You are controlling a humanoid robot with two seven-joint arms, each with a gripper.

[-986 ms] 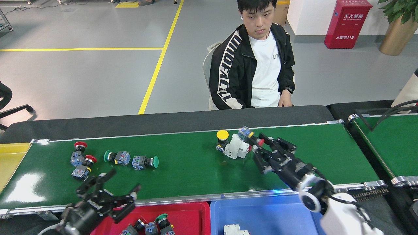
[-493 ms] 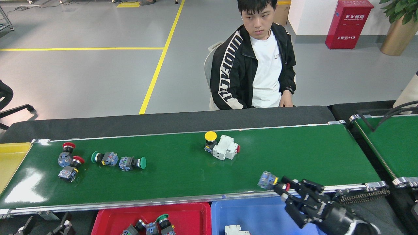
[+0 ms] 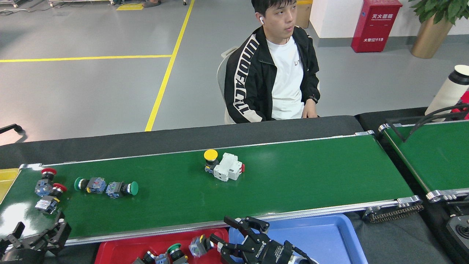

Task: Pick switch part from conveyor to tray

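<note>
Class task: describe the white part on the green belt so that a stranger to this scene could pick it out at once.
Start at the long dark-green conveyor belt with silver rails. Near its middle, toward the far edge, lies a white blocky breaker-like part touching a yellow-capped push-button switch. It is the only white piece on the belt; everything else there is a coloured round-capped button.

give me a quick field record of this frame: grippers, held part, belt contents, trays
right gripper: open, holding nothing, above the red tray
left gripper: open, at the belt's near left edge, holding nothing
conveyor: two red-capped buttons far left, two green-capped buttons beside them, a yellow button touching a white breaker mid-belt
red tray: button parts inside
blue tray: contents hidden from view
person: seated behind the belt
</note>
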